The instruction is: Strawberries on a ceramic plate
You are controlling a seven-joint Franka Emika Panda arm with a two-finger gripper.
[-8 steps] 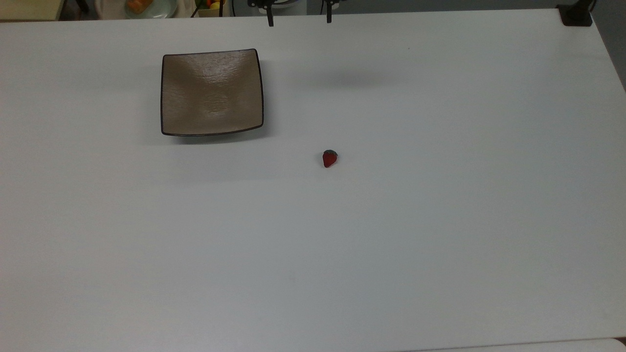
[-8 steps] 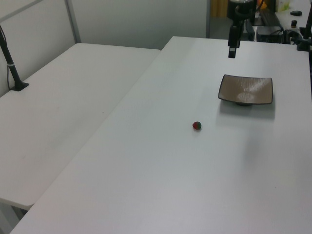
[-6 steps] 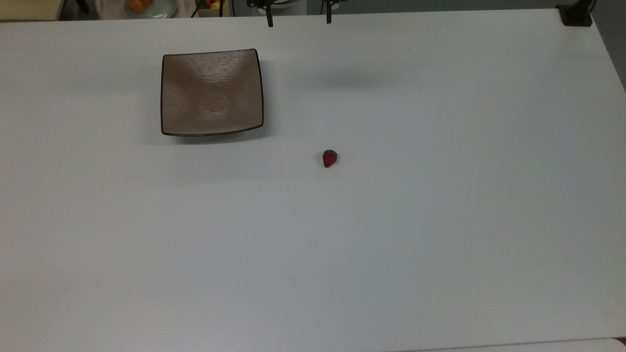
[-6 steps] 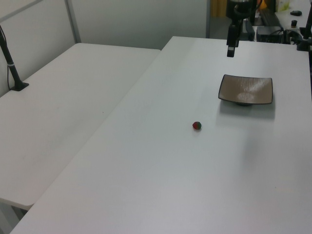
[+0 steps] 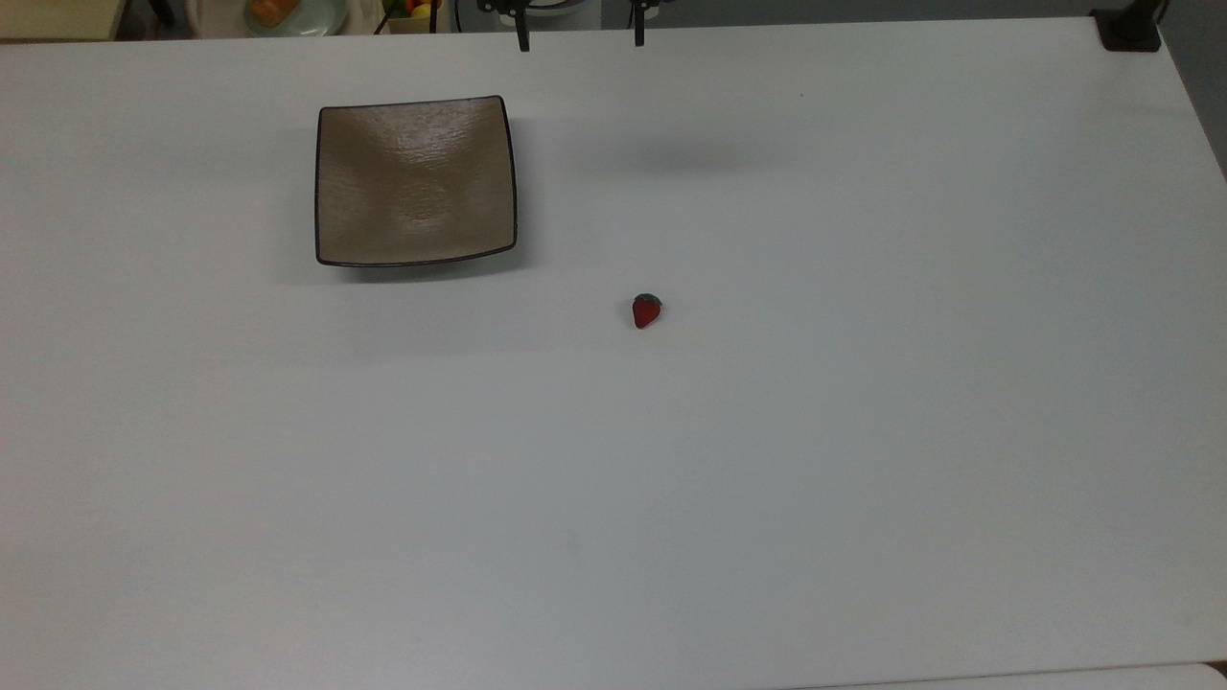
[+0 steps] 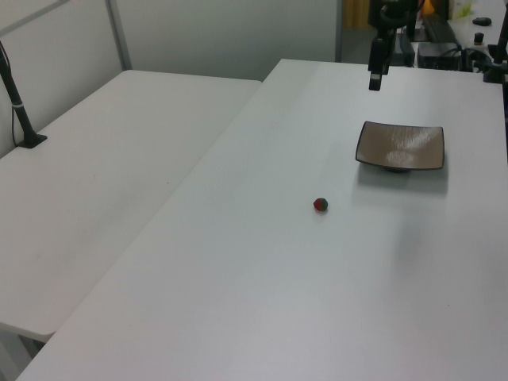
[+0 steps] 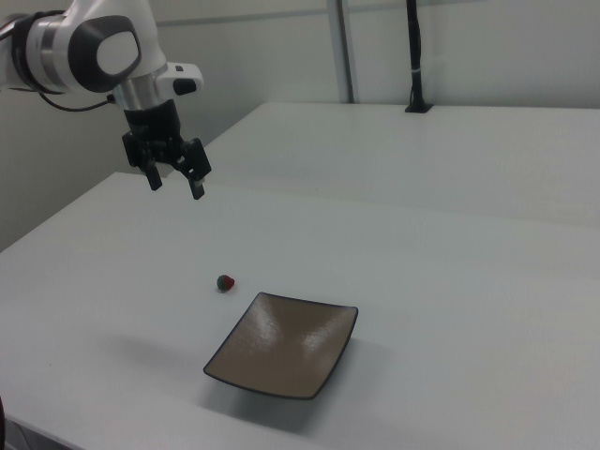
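Observation:
One small red strawberry point(image 5: 646, 310) with a dark green cap lies on the white table, apart from the plate; I also see the strawberry point(image 6: 321, 205) in the left view and the strawberry point(image 7: 225, 282) in the right view. The square tan-brown ceramic plate point(image 5: 415, 180) with a dark rim sits empty toward the top view's upper left, and the same plate point(image 6: 400, 146) point(image 7: 286, 345) appears in both side views. My gripper point(image 5: 581, 42) point(image 7: 176, 187) hangs open and empty, high above the table's far edge. In the left view the gripper point(image 6: 375, 82) is above and behind the plate.
Off the table's far edge in the top view stands a pale round dish point(image 5: 288, 11) with orange food. A black clamp base point(image 5: 1129, 29) sits on the top view's upper right corner. A second white table point(image 6: 103, 159) adjoins on the left view's left.
My gripper has risen slightly and drifted left along the table's far edge in the top view, still open. The strawberry and plate have not moved.

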